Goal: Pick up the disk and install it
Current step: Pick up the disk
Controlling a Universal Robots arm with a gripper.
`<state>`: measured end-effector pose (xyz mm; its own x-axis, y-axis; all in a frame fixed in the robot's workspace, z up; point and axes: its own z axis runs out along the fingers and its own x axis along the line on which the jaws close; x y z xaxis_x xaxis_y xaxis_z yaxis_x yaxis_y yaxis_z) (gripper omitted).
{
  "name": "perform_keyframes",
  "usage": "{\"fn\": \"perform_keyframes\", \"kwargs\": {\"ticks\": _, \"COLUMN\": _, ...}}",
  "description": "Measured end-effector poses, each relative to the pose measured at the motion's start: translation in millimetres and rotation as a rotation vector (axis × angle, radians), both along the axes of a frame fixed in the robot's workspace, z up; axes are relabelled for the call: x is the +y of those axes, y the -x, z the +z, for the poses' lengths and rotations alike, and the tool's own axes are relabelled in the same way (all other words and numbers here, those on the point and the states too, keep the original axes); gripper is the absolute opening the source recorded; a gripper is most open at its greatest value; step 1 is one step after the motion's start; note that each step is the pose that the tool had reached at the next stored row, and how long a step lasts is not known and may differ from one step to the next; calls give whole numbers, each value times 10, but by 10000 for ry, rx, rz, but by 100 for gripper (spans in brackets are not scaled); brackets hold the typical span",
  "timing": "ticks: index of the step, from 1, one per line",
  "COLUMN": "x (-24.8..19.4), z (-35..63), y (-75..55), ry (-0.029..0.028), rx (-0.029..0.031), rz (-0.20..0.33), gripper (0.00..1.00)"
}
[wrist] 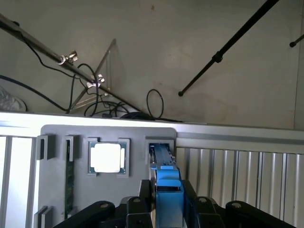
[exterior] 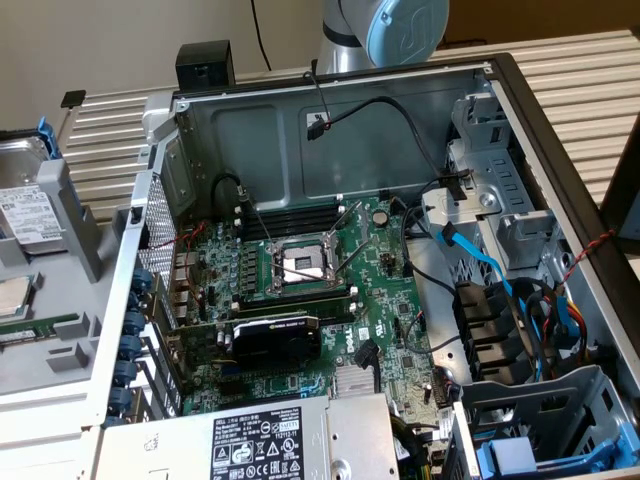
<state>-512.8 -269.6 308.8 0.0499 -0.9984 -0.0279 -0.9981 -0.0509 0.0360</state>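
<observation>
Wrist view: my gripper [wrist: 168,211] is clamping the disk [wrist: 167,187] by its blue carrier frame. One dark finger [wrist: 144,202] is pressing on each side of the frame, and no gap is showing between finger and frame.

The disk is standing on edge in a slot of the gray holder [wrist: 57,135]. Its long axis is running straight away from my fingers into that slot, so its thin edge is facing me and its flat faces are lying parallel to my fingers. I am judging the disk to be seated in the holder, not lifted clear.

In the holder's pocket just beside the disk's slot, the square processor chip [wrist: 106,157] is lying flat. Past the chip, a memory stick [wrist: 70,183] is standing in a narrow slot of the holder.

Exterior view: the disk [exterior: 20,212] is showing its white label. The open computer case [exterior: 330,130] is lying to the exterior view's right of the holder [exterior: 75,215], well apart from the disk's slot.
</observation>
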Motion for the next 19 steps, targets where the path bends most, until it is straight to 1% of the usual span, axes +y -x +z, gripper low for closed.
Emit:
{"fn": "perform_keyframes", "kwargs": {"ticks": 7, "x": 0, "z": 24, "y": 4, "ry": 0, "rx": 63, "rz": 1, "gripper": 36}}
{"fn": "perform_keyframes", "kwargs": {"ticks": 11, "x": 0, "z": 39, "y": 8, "ry": 0, "rx": 89, "rz": 1, "gripper": 36}}
{"fn": "perform_keyframes", "kwargs": {"ticks": 19, "x": 0, "z": 98, "y": 12, "ry": 0, "rx": 144, "rz": 0, "gripper": 36}}
